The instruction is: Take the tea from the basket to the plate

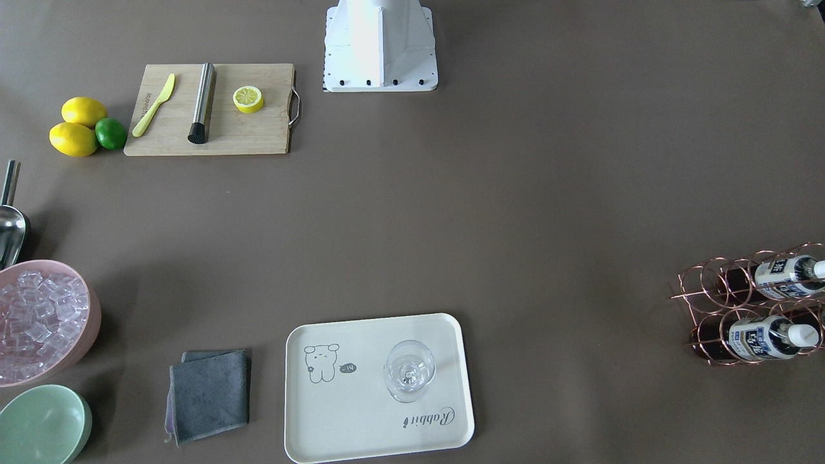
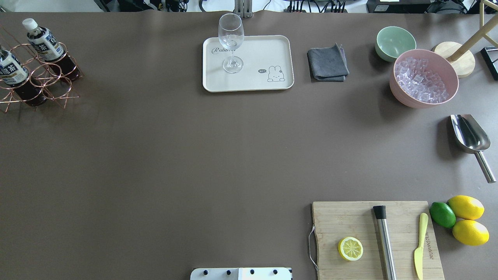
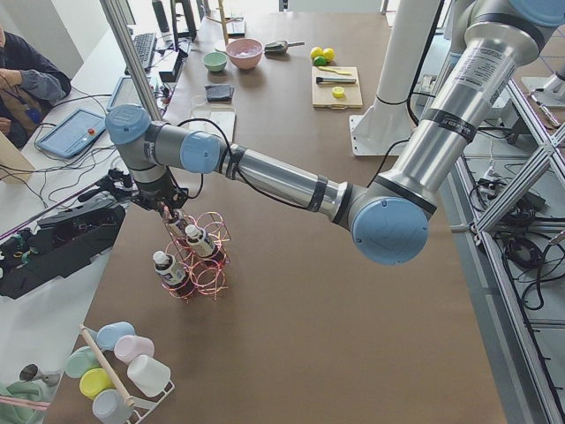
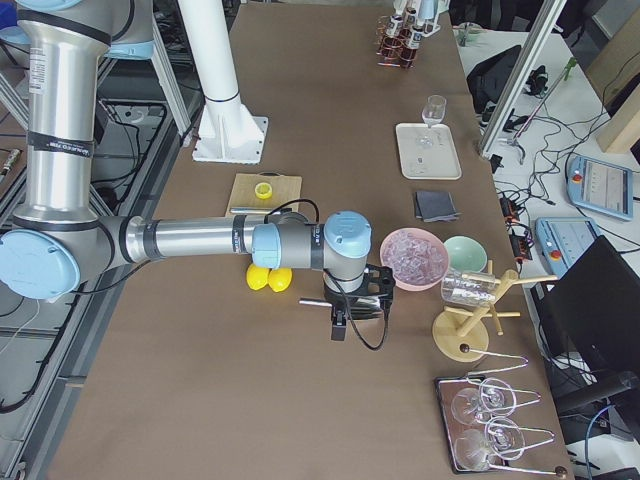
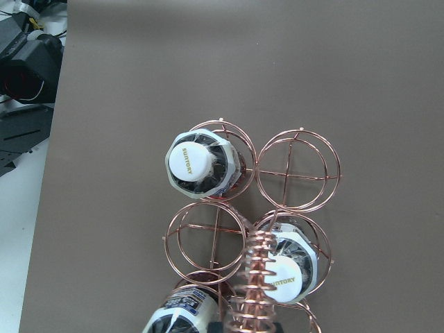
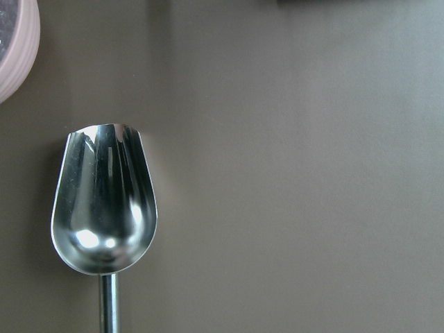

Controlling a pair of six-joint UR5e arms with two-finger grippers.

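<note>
The copper wire basket (image 2: 46, 77) stands at the table's far left end, at the right in the front view (image 1: 709, 290). In the left wrist view (image 5: 298, 170) it holds three tea bottles (image 5: 198, 163) with white caps, around its coiled handle (image 5: 257, 270). The overhead view shows two of the bottles (image 2: 42, 39). The cream plate (image 2: 268, 50) lies at the far middle of the table with a wine glass (image 2: 231, 42) standing on it. My left gripper (image 3: 169, 212) is closed on the basket's handle. My right gripper (image 4: 340, 322) hovers over a metal scoop (image 6: 104, 208); its state is unclear.
A grey cloth (image 2: 327, 64), a green bowl (image 2: 395, 42) and a pink bowl of ice (image 2: 424, 79) sit right of the plate. A cutting board (image 2: 373, 237) with half a lemon, a metal bar and a yellow knife lies near right, beside lemons and a lime (image 2: 442, 214).
</note>
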